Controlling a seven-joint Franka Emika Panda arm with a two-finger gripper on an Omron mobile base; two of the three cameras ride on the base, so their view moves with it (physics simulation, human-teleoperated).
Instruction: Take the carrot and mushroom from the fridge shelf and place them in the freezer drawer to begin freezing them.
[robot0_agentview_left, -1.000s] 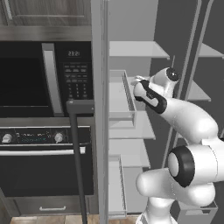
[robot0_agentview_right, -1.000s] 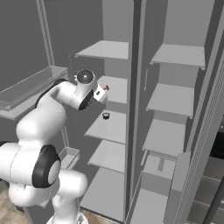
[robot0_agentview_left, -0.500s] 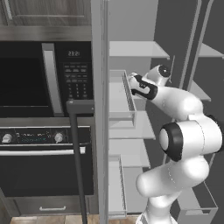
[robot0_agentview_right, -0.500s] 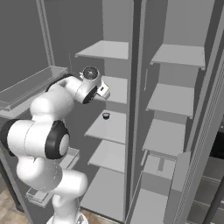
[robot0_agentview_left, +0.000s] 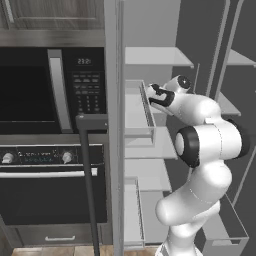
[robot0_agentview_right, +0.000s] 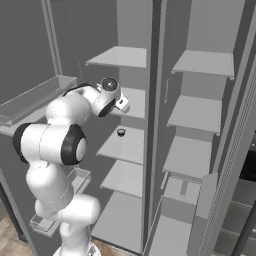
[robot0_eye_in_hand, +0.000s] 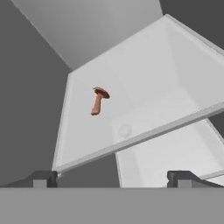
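In the left base view, the microwave (robot0_agentview_left: 52, 90) and the oven (robot0_agentview_left: 50, 185) fill the left half of the frame. The open fridge door (robot0_agentview_left: 114, 125) stands in the middle, and its door trays (robot0_agentview_left: 137, 112) point toward the right. Just right of the trays, in the upper middle of the frame, the white arm bends and sends the tool (robot0_agentview_left: 150, 95) toward the fridge interior.

In the right base view the arm is at the left of the frame. The tool (robot0_agentview_right: 123, 104) sits in the upper middle, just in front of the stack of shelves. A small dark thing (robot0_agentview_right: 121, 132) lies on a shelf just below it; I cannot tell what it is.

In the hand view, the mushroom (robot0_eye_in_hand: 99, 99) lies on its side on the fridge shelf (robot0_eye_in_hand: 144, 87), in the left middle of the frame, with its brown cap up and its stem down. It is near the left edge of the shelf and well apart from the front edge. I cannot find the carrot.

The tool is released, its two tips (robot0_eye_in_hand: 40, 178) standing wide at the bottom corners, with nothing between them. I judge that the wide opening is kept because the arm is approaching the mushroom, so the tips can pass on both sides of it. The freezer drawer I cannot identify with certainty.
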